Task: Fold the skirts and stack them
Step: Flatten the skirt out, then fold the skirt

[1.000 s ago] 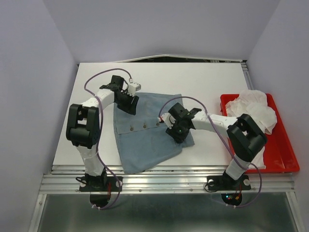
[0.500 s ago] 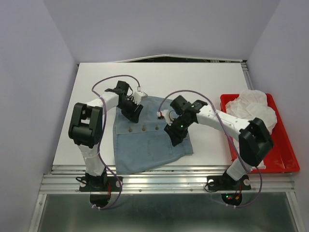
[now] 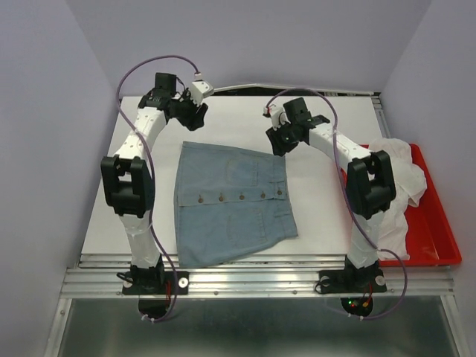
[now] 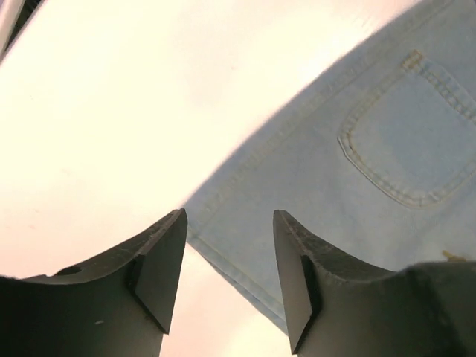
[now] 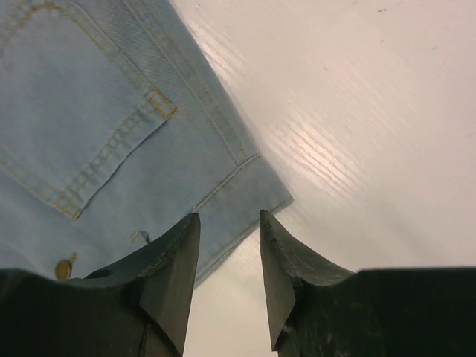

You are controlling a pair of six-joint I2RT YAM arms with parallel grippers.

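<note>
1. My left pincer (image 4: pixel 229 217) and right pincer (image 5: pixel 229 216) hang open and empty over the far corners of the skirt (image 3: pixel 234 201), which lies flat mid-table (image 3: pixel 327 216).
2. Risk: pinching one layer only, or unevenly, would skew the fold.

No writing, brand, number or sign can be read anywhere. The short light-blue denim skirt (image 3: pixel 234 201) shows only plain stitching. The small round metal stud (image 5: pixel 65 268) just beside the right gripper (image 5: pixel 229 230) is too blurred to show any marking.
</note>
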